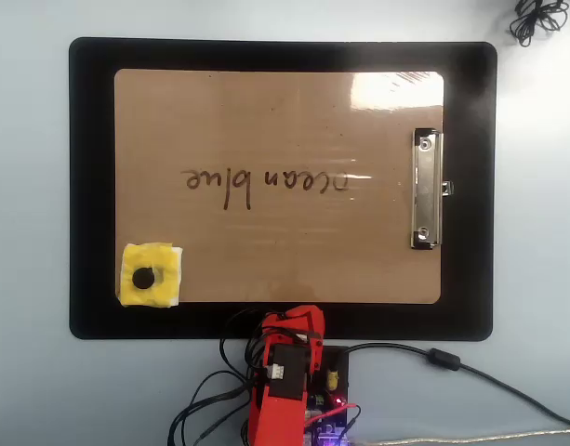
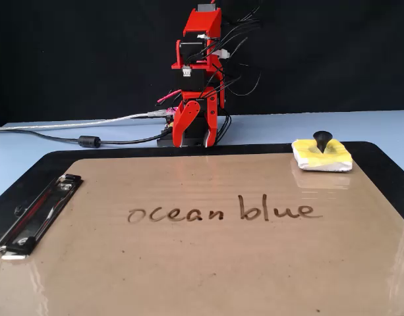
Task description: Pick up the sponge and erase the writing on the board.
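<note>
Nothing started: the end effector [image 2: 196, 135] hangs folded at its base, jaws slightly parted and empty, needing to reach the sponge [image 2: 321, 155] before wiping the writing [image 2: 221, 212].

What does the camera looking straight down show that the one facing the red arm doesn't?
Only the overhead view shows the whole black mat framing the board, a tangle of dark cord in the top right corner, and the writing upside down.

Only the fixed view shows the arm standing upright against a dark backdrop, the gripper hanging down near the table with its jaws apart, and the sponge's knob as a raised cone.

Both show the board, its metal clip, the writing, and the sponge on a board corner, untouched.
</note>
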Robot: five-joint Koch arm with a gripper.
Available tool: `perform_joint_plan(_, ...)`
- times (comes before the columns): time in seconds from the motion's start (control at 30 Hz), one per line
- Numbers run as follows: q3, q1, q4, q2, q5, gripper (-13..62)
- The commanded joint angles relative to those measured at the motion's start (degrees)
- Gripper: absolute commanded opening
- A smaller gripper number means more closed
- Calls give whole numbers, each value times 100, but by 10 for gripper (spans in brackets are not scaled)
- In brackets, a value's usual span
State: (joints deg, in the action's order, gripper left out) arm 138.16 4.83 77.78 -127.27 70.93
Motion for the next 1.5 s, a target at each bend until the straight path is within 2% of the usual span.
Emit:
perform_joint_plan(0.0, -53, 53, 79, -123, 44, 345)
perform_joint_plan(0.6, -18, 79, -18, -185, 44, 341)
perform_joint_plan(0.7, -88, -105, -413, -765, 185, 339)
perform_joint_plan(0.83, -316, -1503, -2092, -765, 378, 339)
perform_joint_plan(0.97, -299, -3524, -4720, -703, 2127, 341)
perform_joint_plan(1.07, -360, -4843, -6732, -18, 3735, 338)
perform_joint_plan(1.17, -369, -5326, -8218, 756, 3999, 336)
perform_joint_plan(1.27, -589, -5405, -8473, 1213, 3981, 336)
perform_joint_plan(1.47, -1028, -6636, -7893, 1354, 4025, 337)
